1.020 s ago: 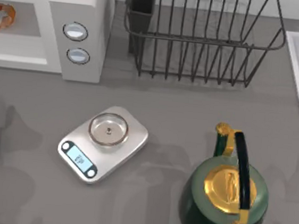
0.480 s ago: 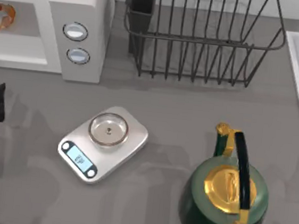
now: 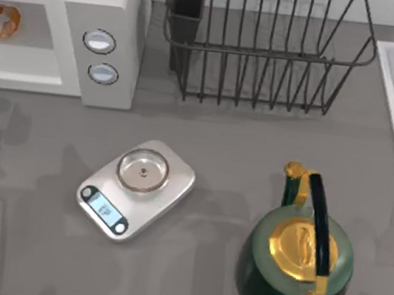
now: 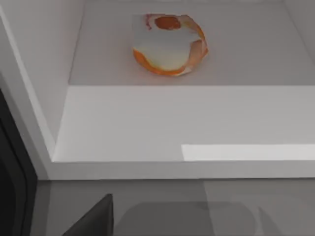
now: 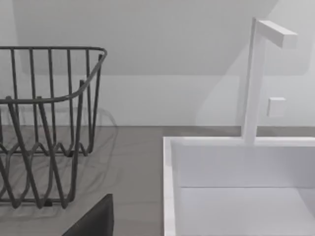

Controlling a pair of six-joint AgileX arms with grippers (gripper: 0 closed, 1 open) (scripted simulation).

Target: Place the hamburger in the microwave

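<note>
Top view: hamburger sitting in microwave

Hamburger (image 3: 0, 20) is lying in the microwave (image 3: 112, 12) cavity, upper left of frame, touching nothing else. Left wrist view is looking at it (image 4: 169, 44) on the cavity floor. Scale (image 3: 136, 189) is sitting mid-worktop (image 3: 239, 145). Claw states: cannot tell.

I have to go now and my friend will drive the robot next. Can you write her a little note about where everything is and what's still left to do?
Left hand: in the left wrist view a dark finger shows in front of the microwave opening; whether it is open or shut cannot be told. It holds nothing visible.
Right hand: parked near the white sink and black wire rack, idle.
The small orange and white hamburger lies inside the light grey cavity of the big white microwave, on its floor.
Done: hamburger is in.
Left: probably nothing, except pulling the left arm clear.
</note>
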